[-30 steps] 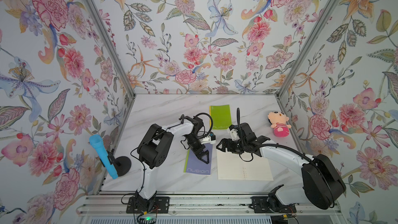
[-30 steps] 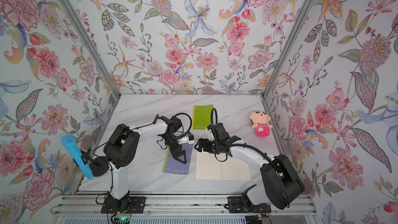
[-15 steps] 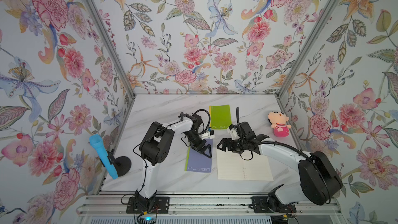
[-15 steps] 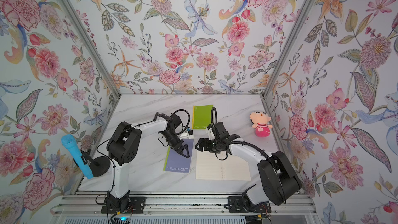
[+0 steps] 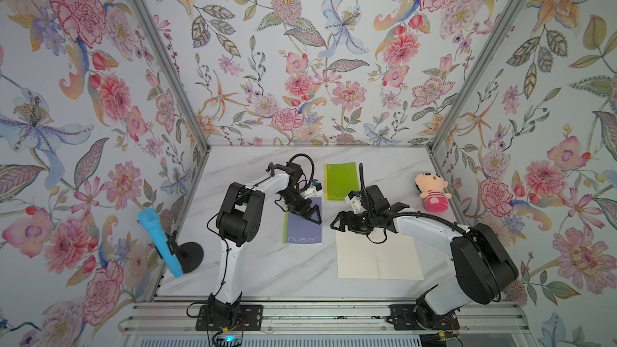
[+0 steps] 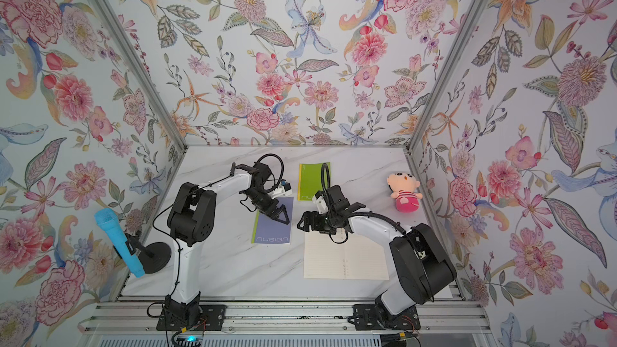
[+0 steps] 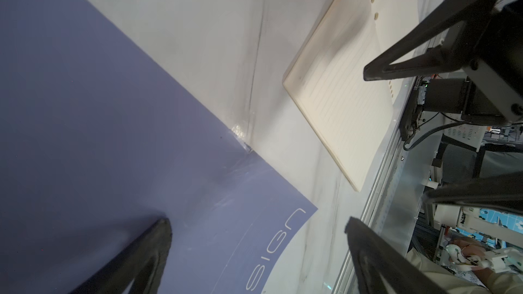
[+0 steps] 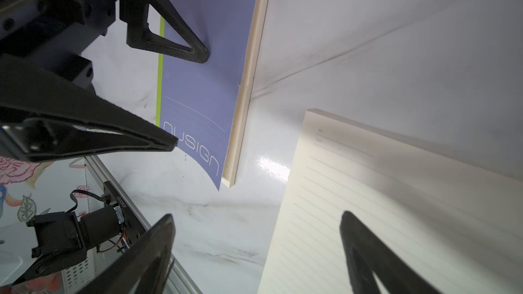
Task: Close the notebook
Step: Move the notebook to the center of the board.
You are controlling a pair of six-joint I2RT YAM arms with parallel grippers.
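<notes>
The notebook (image 5: 377,255) (image 6: 344,257) lies open at the front right, cream lined pages up, also seen in the wrist views (image 7: 339,91) (image 8: 382,207). My right gripper (image 5: 337,223) (image 6: 303,223) (image 8: 258,216) hovers open over its far left corner, one finger above the page and one above bare table. My left gripper (image 5: 312,215) (image 6: 280,215) (image 7: 257,223) stands open over a closed purple NUSIGN notebook (image 5: 302,228) (image 6: 272,228) (image 7: 99,108) (image 8: 203,66). One of its fingertips (image 8: 198,52) rests on that cover.
A closed green notebook (image 5: 341,181) (image 6: 312,180) lies at the back centre. A pink plush doll (image 5: 432,191) (image 6: 404,193) sits at the back right. A blue microphone on a black stand (image 5: 160,242) (image 6: 117,242) stands at the table's left edge.
The left gripper has moved toward the back of the table, and the purple notebook has slid back with it. The right gripper has barely moved.
</notes>
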